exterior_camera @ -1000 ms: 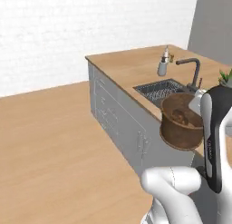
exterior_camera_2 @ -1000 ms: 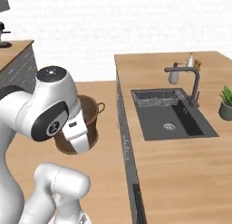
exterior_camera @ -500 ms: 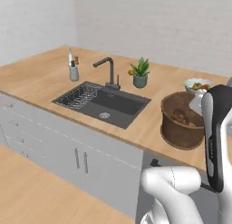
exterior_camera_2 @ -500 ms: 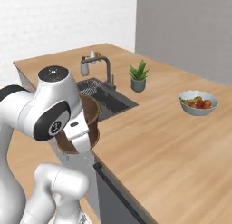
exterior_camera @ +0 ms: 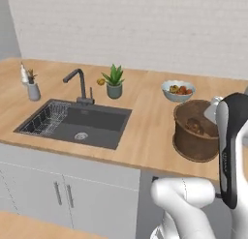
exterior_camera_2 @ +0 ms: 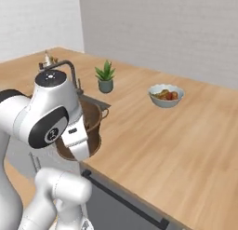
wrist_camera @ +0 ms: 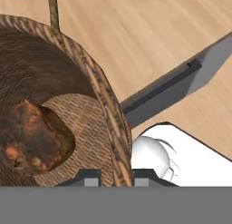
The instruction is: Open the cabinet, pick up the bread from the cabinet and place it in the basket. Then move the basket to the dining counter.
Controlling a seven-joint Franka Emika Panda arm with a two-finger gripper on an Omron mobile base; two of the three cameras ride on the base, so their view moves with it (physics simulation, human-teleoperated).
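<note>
The round dark-brown basket [exterior_camera: 193,134] hangs at the near edge of the dining counter [exterior_camera: 145,118], right of the sink. In the right base view my arm covers part of the basket [exterior_camera_2: 95,118]. The bread [wrist_camera: 34,138], a dark-brown loaf, lies on the woven bottom inside the basket [wrist_camera: 86,78]; it also shows as a dark lump, the bread [exterior_camera: 194,126]. My gripper [wrist_camera: 116,175] is shut on the basket's rim, one finger inside and one outside. I cannot tell whether the basket touches the wood. The cabinet is in view below the sink.
A dark inset sink [exterior_camera: 82,124] with a black tap [exterior_camera: 77,83] lies to the left. A potted plant [exterior_camera: 114,81] and a white bowl of fruit [exterior_camera: 178,90] stand behind. A soap bottle [exterior_camera: 23,74] is far left. A dark bar handle [wrist_camera: 158,89] runs below the counter edge.
The whole picture has shifted as the base moved: the counter now lies straight ahead and closer. The basket with the bread stays in my gripper.
</note>
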